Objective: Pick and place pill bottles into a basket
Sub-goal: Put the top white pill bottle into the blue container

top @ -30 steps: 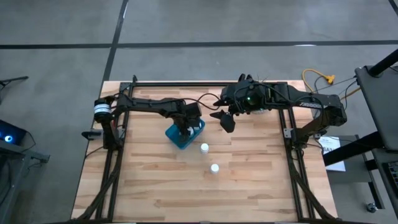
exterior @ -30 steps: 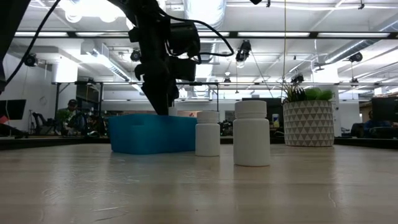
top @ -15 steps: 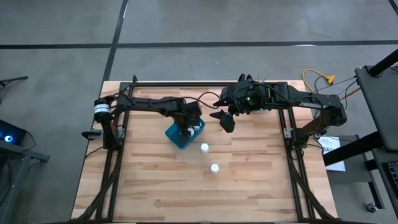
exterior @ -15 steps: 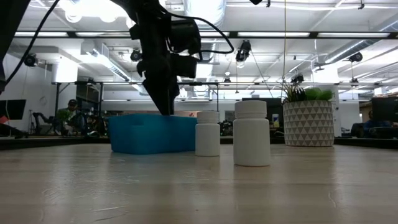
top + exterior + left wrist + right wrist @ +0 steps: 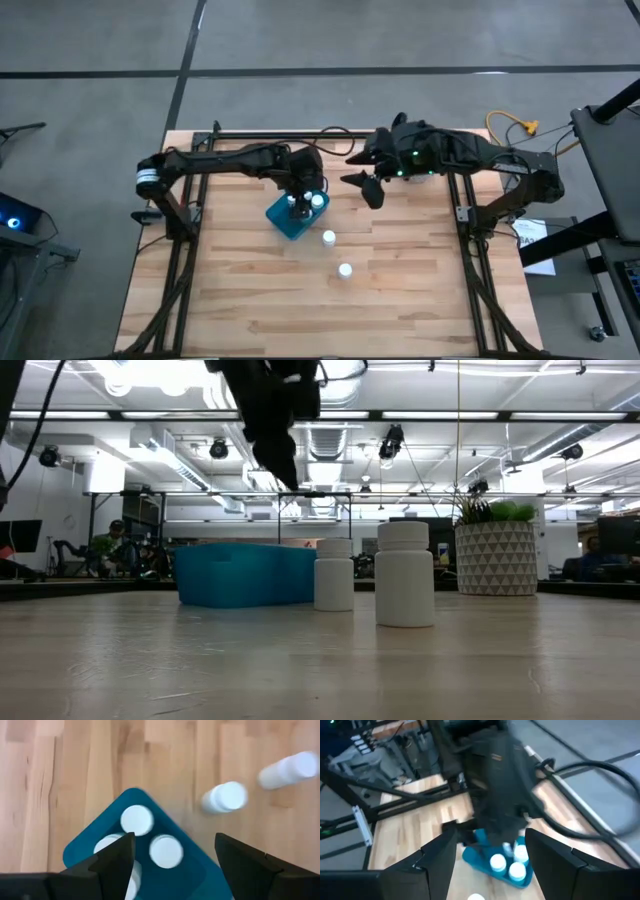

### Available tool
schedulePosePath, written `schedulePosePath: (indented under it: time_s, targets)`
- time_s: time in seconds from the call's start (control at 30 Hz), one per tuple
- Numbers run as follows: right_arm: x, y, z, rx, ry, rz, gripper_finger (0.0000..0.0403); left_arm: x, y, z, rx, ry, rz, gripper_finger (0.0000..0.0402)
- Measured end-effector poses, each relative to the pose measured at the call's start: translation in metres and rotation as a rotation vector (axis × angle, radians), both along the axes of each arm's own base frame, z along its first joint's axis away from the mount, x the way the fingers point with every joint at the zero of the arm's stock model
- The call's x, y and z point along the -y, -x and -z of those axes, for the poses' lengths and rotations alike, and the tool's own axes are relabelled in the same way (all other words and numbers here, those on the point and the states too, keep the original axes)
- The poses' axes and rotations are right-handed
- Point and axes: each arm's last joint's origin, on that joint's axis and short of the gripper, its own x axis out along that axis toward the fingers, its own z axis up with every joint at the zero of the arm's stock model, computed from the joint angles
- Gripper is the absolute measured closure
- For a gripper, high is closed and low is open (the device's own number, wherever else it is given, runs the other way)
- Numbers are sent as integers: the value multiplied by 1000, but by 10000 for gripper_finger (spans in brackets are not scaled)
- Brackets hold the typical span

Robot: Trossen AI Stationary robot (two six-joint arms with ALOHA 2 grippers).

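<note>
The teal basket (image 5: 290, 220) stands at the table's middle, toward the far side, and several white pill bottles (image 5: 137, 819) stand upright in it. Two more bottles (image 5: 328, 238) (image 5: 345, 270) stand on the wood nearer the front; the low view shows them (image 5: 334, 574) (image 5: 405, 574) right of the basket (image 5: 245, 574). My left gripper (image 5: 175, 870) hangs open and empty above the basket, fingers pointing down; it also shows in the high view (image 5: 303, 188). My right gripper (image 5: 370, 192) is open and empty, in the air to the basket's right.
A white patterned pot with a green plant (image 5: 496, 550) stands at the far right, beyond the bottles. A black frame (image 5: 330, 132) runs round the table's far and side edges. Bare wood (image 5: 330, 310) lies in front of the two loose bottles.
My left gripper has risen straight up out of the basket and now hangs well above its rim, empty. The bottles in the basket, hidden under it before, now show from above. The two bottles on the table have not moved.
</note>
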Motion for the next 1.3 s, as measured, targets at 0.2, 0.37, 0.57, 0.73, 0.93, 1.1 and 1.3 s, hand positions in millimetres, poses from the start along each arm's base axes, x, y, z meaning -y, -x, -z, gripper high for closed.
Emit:
schedulePosePath:
  time_s: [0.2, 0.37, 0.57, 0.73, 0.93, 1.1, 1.3]
  targets:
    - [-2, 18, -13, 43, 50, 37, 177, 18, 7, -23, 100, -7, 33, 146]
    - [-1, 26, -19, 62, 68, 36, 177, 40, 4, -28, 144, 0, 96, 145]
    - [-1, 32, -21, 66, 97, 48, 177, 61, -2, -24, 152, 14, 146, 145]
    - [-1, 36, -22, 72, 115, 51, 177, 66, -5, -18, 135, 15, 156, 145]
    - [-1, 40, -22, 76, 122, 53, 177, 68, -15, -11, 126, 15, 163, 146]
    - [1, 49, -26, 91, 134, 103, 177, 73, -29, -11, 137, 14, 177, 146]
    - [3, 63, -31, 117, 142, 198, 177, 73, -37, -4, 123, 0, 178, 146]
